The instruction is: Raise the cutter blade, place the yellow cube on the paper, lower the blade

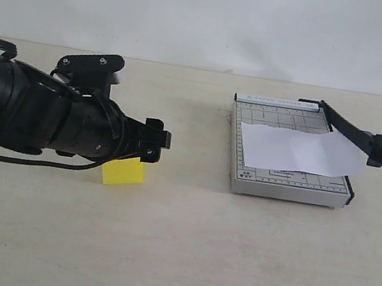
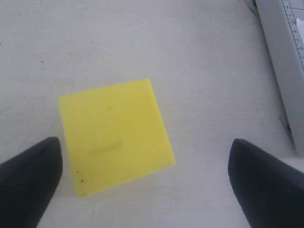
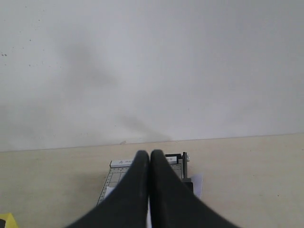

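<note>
The yellow cube [image 1: 124, 172] rests on the table, left of the trimmer. My left gripper [image 1: 156, 141] hovers just above it, jaws wide open. In the left wrist view the cube [image 2: 114, 135] lies between the two dark fingertips [image 2: 33, 175], nearer one of them and touching neither; left gripper [image 2: 145, 161]. The cutter blade [image 1: 358, 133] is tilted up from its hinge, its handle out past the base's right side. The white paper [image 1: 300, 150] lies on the grey base. My right gripper [image 3: 150, 155] is shut and empty, facing the trimmer, and does not show in the exterior view.
The grey gridded trimmer base [image 1: 272, 182] stands on the right part of the table and its edge [image 2: 280, 61] shows near the cube in the left wrist view. A pale wall runs behind the table. The left arm's black cable [image 1: 27, 159] hangs above the table.
</note>
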Action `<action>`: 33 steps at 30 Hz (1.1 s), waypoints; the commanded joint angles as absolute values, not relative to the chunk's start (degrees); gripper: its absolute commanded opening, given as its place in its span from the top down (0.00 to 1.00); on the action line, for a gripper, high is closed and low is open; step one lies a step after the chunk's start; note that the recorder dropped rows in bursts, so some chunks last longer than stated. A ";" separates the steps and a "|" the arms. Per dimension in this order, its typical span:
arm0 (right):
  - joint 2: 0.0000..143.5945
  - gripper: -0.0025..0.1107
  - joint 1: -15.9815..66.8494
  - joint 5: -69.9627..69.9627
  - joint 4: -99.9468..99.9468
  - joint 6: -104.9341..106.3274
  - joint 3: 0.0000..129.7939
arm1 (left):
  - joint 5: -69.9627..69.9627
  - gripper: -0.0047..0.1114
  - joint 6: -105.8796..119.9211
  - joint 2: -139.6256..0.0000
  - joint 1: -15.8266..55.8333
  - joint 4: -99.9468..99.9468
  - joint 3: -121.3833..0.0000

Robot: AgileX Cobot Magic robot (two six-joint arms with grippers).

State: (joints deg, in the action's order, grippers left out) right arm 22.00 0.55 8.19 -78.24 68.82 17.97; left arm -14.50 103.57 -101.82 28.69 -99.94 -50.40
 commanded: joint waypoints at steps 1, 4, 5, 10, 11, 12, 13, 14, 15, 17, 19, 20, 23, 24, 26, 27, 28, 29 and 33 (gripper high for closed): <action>21.88 0.98 0.64 7.98 -78.10 69.03 17.84 | -14.83 0.19 103.53 -102.00 28.53 -99.95 -52.46; 21.88 0.98 0.64 7.98 -78.10 69.03 17.84 | -14.91 0.19 104.79 -103.03 28.53 -99.95 -53.36; 21.88 0.98 0.64 7.98 -78.10 69.03 17.84 | -14.91 0.19 104.94 -103.31 28.53 -99.95 -53.82; 21.88 0.98 0.64 7.98 -78.10 69.03 17.84 | -14.91 0.19 104.94 -104.33 28.53 -99.95 -54.46; 21.88 0.98 0.64 7.98 -78.10 69.03 17.84 | -15.36 0.19 104.94 -104.32 28.53 -99.95 -54.46; 21.88 0.98 0.64 7.98 -78.10 69.03 17.84 | -16.00 0.20 104.94 -104.32 28.53 -99.95 -54.46; 21.88 0.98 0.64 7.98 -78.10 69.03 17.84 | -16.93 0.20 104.94 -104.32 28.53 -99.95 -54.46; 21.88 0.98 0.64 7.98 -78.10 69.03 17.84 | -17.62 0.20 104.94 -104.32 28.53 -99.95 -54.46; 21.88 0.98 0.64 7.98 -78.10 69.03 17.84 | -18.01 0.20 104.94 -104.32 28.53 -99.95 -54.46; 21.88 0.98 0.64 7.98 -78.10 69.03 17.84 | -19.18 0.20 104.94 -104.32 28.53 -99.95 -54.46; 21.88 0.98 0.64 7.98 -78.10 69.03 17.84 | -20.00 0.20 104.94 -104.32 28.53 -99.95 -54.46; 21.88 0.98 0.64 8.10 -78.10 69.03 17.84 | -20.18 0.20 104.94 -104.32 28.53 -99.95 -54.46; 21.88 0.98 0.64 8.49 -78.10 69.03 17.84 | -20.19 0.20 104.94 -104.43 28.53 -99.95 -54.46; 21.88 0.98 0.64 8.21 -78.10 69.03 17.84 | -20.19 0.20 104.94 -104.43 28.53 -99.95 -54.46; 21.88 0.98 0.64 7.96 -78.10 69.03 17.84 | -20.28 0.20 104.94 -104.92 28.53 -99.95 -54.46; 21.88 0.98 0.64 7.96 -78.10 69.03 17.84 | -20.40 0.20 104.94 -105.17 28.53 -99.95 -54.46; 21.88 0.98 0.64 7.96 -78.10 69.03 17.84 | -20.40 0.20 104.94 -105.44 28.53 -99.95 -54.46; 21.88 0.98 0.64 7.96 -78.10 69.03 17.84 | -20.40 0.20 104.94 -105.72 28.53 -99.95 -54.46; 21.88 0.98 0.64 7.96 -78.10 69.03 17.84 | -20.40 0.20 104.94 -107.23 28.53 -99.95 -54.46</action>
State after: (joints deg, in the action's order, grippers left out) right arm 22.00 0.55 8.19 -78.24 68.82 17.97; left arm -20.20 104.63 -106.48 28.69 -99.94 -54.19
